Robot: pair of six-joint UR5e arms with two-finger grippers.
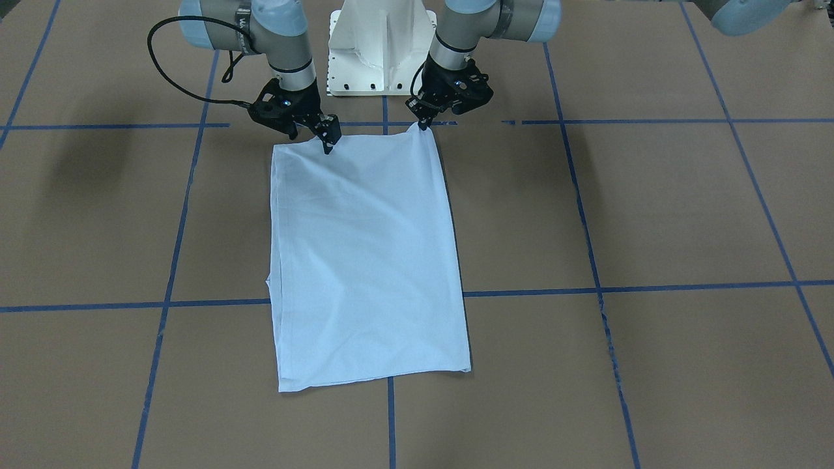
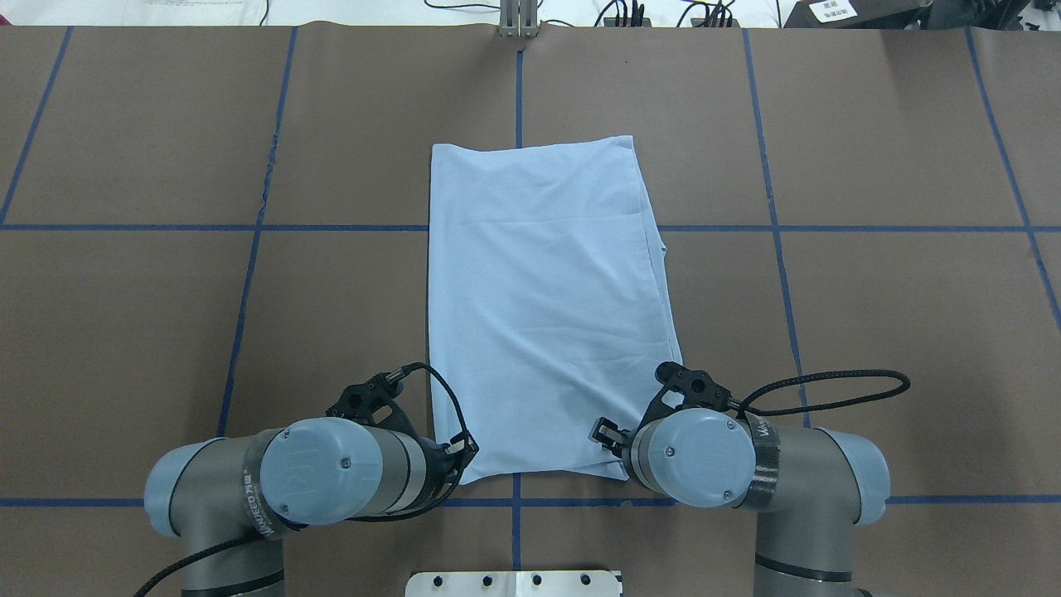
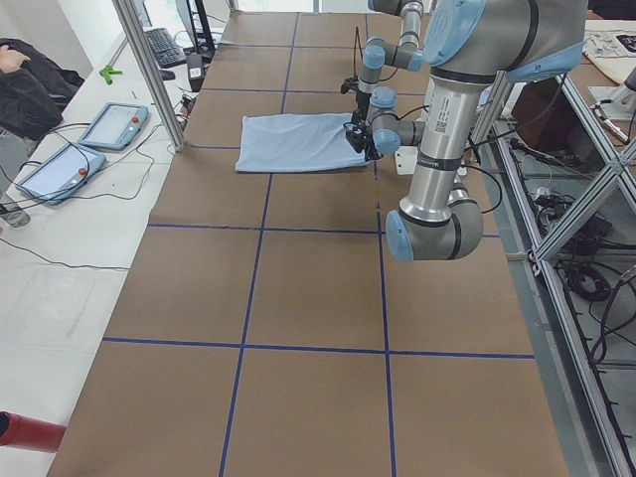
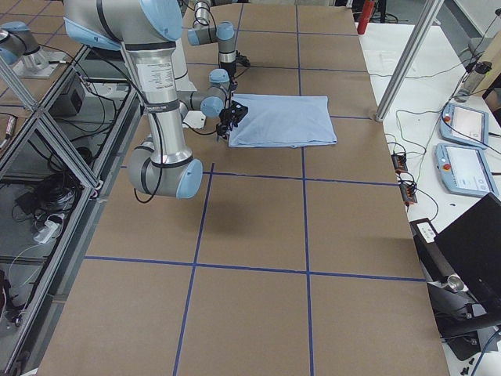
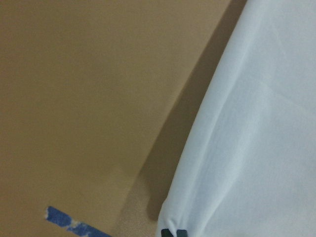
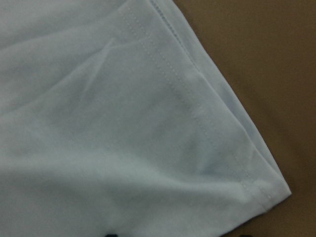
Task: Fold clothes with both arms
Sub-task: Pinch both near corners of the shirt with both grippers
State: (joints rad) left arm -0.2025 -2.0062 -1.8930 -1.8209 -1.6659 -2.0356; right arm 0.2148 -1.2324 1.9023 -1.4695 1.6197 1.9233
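The light blue T-shirt (image 1: 365,260) lies folded into a long rectangle on the brown table, with its print and collar hidden. It also shows in the overhead view (image 2: 547,307). My left gripper (image 1: 425,125) is shut on the shirt's corner nearest the robot and lifts it into a small peak. In the left wrist view the shirt (image 5: 256,148) hangs from closed fingertips (image 5: 173,232). My right gripper (image 1: 311,140) stands over the other near corner with its fingers apart, tips on or just above the cloth. The right wrist view shows the hemmed corner (image 6: 237,168) lying flat.
The table (image 2: 166,315) is brown with a blue tape grid. The white pedestal base (image 1: 381,45) stands just behind the shirt's near edge. Metal frame posts (image 3: 149,70) and teach pendants (image 4: 462,129) stand along the far side, off the work surface.
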